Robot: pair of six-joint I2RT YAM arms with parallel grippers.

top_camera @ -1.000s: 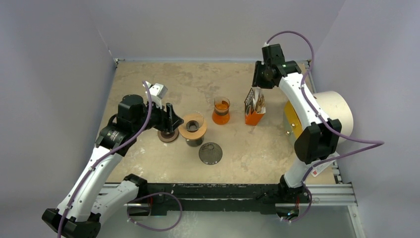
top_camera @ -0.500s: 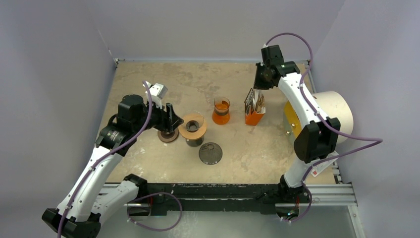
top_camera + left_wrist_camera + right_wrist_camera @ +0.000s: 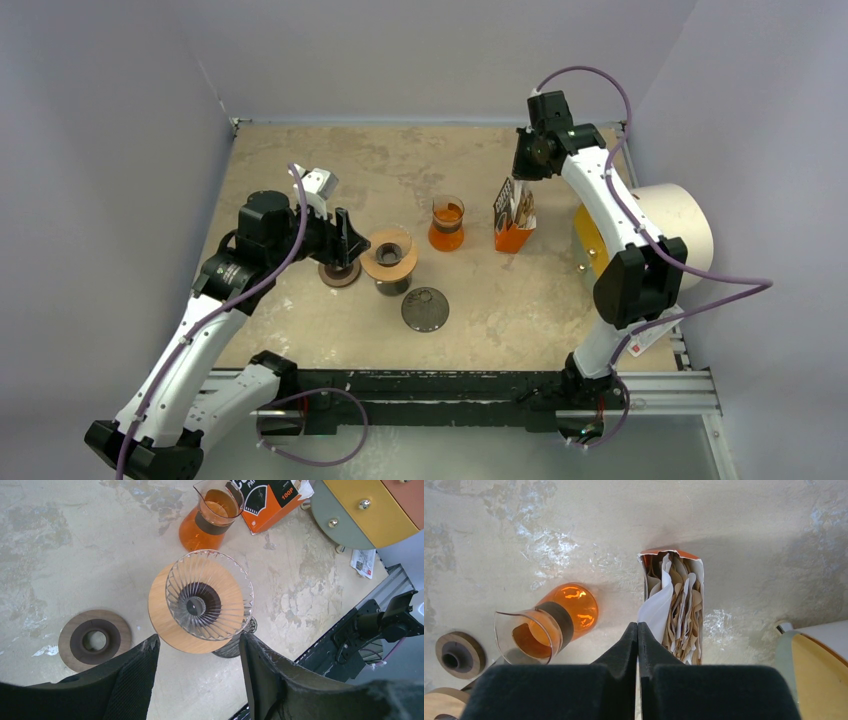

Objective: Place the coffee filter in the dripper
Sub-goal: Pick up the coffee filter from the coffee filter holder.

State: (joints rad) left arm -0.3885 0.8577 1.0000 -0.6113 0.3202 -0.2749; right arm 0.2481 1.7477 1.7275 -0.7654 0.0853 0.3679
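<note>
The glass dripper (image 3: 390, 254) with its wooden collar stands on a dark base at table centre; in the left wrist view the dripper (image 3: 209, 600) looks empty. My left gripper (image 3: 346, 240) is open just left of it, fingers (image 3: 135, 670) short of the collar, the gripper (image 3: 198, 637) empty. Coffee filters (image 3: 679, 610) stand in an open orange box (image 3: 513, 217); a white filter (image 3: 655, 611) sticks out at the box's left side. My right gripper (image 3: 528, 165) hovers above the box. It (image 3: 638, 626) is shut, with the white filter's tip between the fingers.
A glass carafe (image 3: 447, 222) of orange liquid stands between dripper and box. A wooden ring (image 3: 339, 273) lies left of the dripper, a dark round lid (image 3: 425, 309) in front of it. A white and yellow drum (image 3: 650, 230) sits at the right edge.
My right gripper has closed above the filter box. The left arm and the objects have not moved.
</note>
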